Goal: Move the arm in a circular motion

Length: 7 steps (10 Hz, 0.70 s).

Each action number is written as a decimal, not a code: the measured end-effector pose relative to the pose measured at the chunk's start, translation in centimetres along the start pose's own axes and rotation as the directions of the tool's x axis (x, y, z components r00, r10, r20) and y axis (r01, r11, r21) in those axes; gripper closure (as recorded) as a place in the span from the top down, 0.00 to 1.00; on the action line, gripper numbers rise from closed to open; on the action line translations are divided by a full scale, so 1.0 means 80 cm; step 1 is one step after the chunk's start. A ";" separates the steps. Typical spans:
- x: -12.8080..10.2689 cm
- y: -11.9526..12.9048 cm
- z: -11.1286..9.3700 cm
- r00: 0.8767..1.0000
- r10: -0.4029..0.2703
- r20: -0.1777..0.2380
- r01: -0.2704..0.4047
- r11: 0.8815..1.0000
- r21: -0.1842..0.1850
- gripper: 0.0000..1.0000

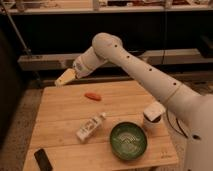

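Note:
The arm [145,70] is large, glossy white, with thick rounded segments and small dark dots. It reaches from the lower right up and across to the left. Its pale-tipped gripper [64,78] hangs in the air above the back left edge of the wooden table [60,120]. It touches nothing and holds nothing that I can see.
On the table lie a small white bottle [90,128] on its side, a green bowl [128,141], an orange-red item [92,96], a white cup [152,116] at the right and a black device [43,160] at the front left corner. Dark shelving [45,61] stands behind.

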State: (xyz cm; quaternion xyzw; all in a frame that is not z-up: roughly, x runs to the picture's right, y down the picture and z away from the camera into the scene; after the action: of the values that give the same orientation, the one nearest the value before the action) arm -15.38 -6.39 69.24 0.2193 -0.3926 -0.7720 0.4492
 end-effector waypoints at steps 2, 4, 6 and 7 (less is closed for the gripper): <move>-0.013 0.078 0.014 0.993 0.113 0.026 -0.111 0.991 -0.075 0.80; -0.048 0.157 0.004 0.971 0.237 0.036 -0.229 0.963 -0.145 0.80; -0.095 0.209 -0.018 0.940 0.340 0.031 -0.328 0.923 -0.203 0.80; -0.119 0.226 -0.031 0.924 0.381 0.024 -0.366 0.902 -0.230 0.80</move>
State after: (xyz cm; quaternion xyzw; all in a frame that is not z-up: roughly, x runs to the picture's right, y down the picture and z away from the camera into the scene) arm 0.54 -4.37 82.13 0.0618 -0.3540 -0.7175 0.5968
